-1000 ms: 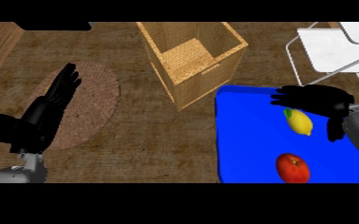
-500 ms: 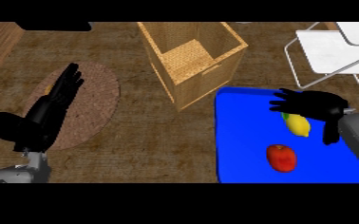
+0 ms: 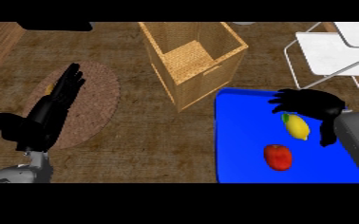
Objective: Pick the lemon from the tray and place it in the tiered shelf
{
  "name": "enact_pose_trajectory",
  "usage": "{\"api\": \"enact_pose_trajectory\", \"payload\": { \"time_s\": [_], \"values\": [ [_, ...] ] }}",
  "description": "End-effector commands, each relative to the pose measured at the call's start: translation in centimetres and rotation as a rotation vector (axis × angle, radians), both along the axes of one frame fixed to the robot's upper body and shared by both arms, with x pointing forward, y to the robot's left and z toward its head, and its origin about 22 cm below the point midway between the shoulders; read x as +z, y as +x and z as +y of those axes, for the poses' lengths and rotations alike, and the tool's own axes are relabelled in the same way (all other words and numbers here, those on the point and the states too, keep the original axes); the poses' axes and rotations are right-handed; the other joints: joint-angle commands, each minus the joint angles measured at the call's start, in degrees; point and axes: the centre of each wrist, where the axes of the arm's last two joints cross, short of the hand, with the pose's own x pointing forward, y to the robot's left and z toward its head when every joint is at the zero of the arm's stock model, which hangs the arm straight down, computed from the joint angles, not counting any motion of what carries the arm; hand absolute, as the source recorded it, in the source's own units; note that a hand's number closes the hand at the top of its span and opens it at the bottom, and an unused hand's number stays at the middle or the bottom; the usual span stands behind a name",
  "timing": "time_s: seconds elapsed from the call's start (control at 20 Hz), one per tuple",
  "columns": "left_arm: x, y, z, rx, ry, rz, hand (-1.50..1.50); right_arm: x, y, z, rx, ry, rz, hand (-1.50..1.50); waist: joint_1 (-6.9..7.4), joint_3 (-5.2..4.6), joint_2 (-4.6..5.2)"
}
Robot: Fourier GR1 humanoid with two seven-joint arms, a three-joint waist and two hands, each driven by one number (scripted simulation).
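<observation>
Lemon (image 3: 297, 127) under right hand (image 3: 308, 102) (not touching).

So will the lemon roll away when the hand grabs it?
Probably a bit: the lemon is rounded and lies loose on the flat tray. It looks stiff, so it should keep its shape. The right hand hovers over it.

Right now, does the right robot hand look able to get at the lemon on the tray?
Probably yes. The right robot hand hovers open just above the lemon on the blue tray; nothing lies between them, and the red fruit sits apart, nearer the robot.
</observation>
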Motion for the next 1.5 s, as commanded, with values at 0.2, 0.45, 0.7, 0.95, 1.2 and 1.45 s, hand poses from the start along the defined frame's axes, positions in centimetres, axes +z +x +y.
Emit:
{"api": "enact_pose_trajectory", "payload": {
  "time_s": [0.2, 0.45, 0.7, 0.95, 1.2, 1.45],
  "values": [
    [0.4, 0.1, 0.2, -0.016, 0.004, 0.009, 0.0, -1.2, 0.8, 0.2, 0.009, 0.082, -0.105, 1.5, 0.22, 1.28, 1.31],
    [-0.1, 0.1, 0.3, -0.002, 0.017, 0.012, 0.0, 2.0, 1.9, -0.6, 0.028, 0.275, -0.177, 1.5, -0.44, 1.24, 1.08],
    [-0.2, -1.6, 2.9, 0.026, 0.026, 0.012, 0.0, 3.4, 2.6, -0.3, -0.172, 0.556, -0.127, 1.5, -1.18, 1.09, 0.41],
    [-0.8, -1.5, 2.6, 0.112, 0.018, 0.052, 0.0, -1.7, -0.4, -1.0, -0.826, 0.582, -0.247, 1.5, -7.51, 0.79, -1.39],
    [-0.8, -2.2, 3.0, 0.125, 0.018, 0.06, 0.0, 2.4, 2.2, 2.3, -0.952, 0.721, -0.5, 1.5, -7.57, 0.61, -2.7],
    [-0.9, -2.4, 3.1, 0.117, 0.035, 0.062, 0.0, 7.5, 3.9, 7.4, -1.004, 0.805, -0.647, 1.5, -6.49, 0.69, -2.06]
  ]
}}
